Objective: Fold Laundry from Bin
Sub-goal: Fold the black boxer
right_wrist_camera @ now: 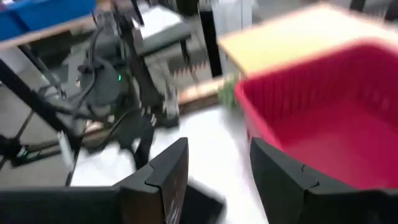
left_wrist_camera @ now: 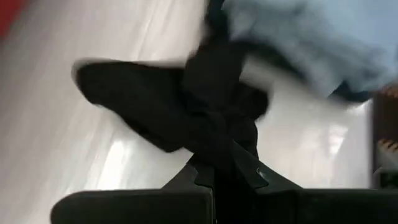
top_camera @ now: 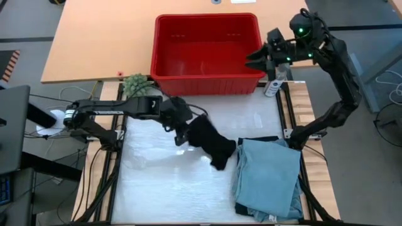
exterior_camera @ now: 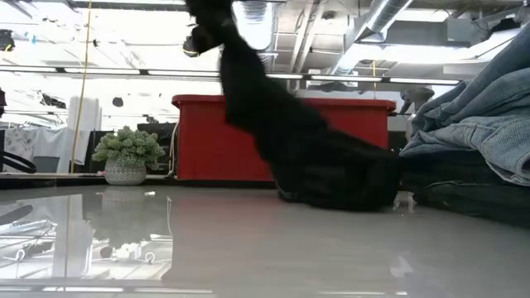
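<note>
The left gripper (top_camera: 182, 129) is closed tight on one end of a small black soft garment (top_camera: 210, 143) and holds that end lifted above the white table top (top_camera: 163, 182). In the left wrist view the two dark fingers (left_wrist_camera: 199, 175) are pressed together on a bunch of the black fabric (left_wrist_camera: 186, 106). From this grip the cloth hangs down in a slope; its lower part lies on the table, as the low view shows (exterior_camera: 331, 178). The far end of the black garment touches a pile of light blue denim-like folded pieces (top_camera: 269, 177), which lies at the right side of the table, with a dark piece under its upper edge.

The right gripper (top_camera: 256, 61) is in the air at the right end wall of the rectangular bright red plastic bin (top_camera: 207, 80). Its fingers (right_wrist_camera: 163, 171) stand apart and nothing is between them. The inside of the bin shows only red floor. The bin stands at the far edge of the white surface, partly on a light wooden table (top_camera: 100, 37). Beside the bin's left corner stands a small green plant in a pot (top_camera: 136, 83).
</note>
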